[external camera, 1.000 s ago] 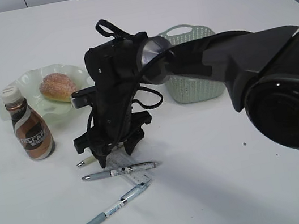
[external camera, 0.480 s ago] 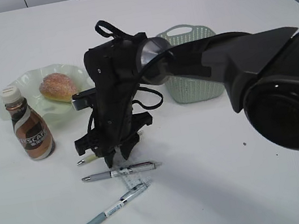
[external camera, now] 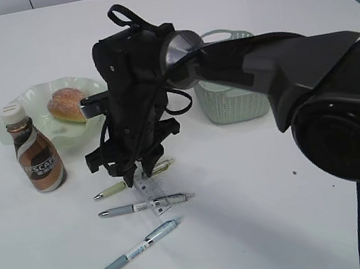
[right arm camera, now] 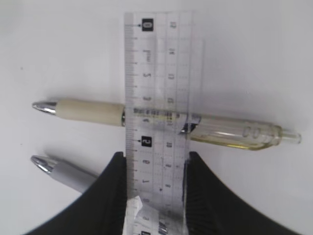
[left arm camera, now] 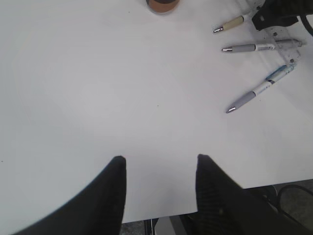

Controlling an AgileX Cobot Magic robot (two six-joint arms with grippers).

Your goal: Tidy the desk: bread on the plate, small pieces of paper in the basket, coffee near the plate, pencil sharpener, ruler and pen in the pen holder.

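Right wrist view shows my right gripper (right arm camera: 155,164) clamped on the short clear plastic ruler (right arm camera: 156,98), lifted above two pens. My left gripper (left arm camera: 159,169) hangs half open, empty. Golden sugar-crusted bun (external camera: 67,103) sits on the ruffled green plate (external camera: 93,88), brown coffee bottle (external camera: 37,157) beside it; pens remain.
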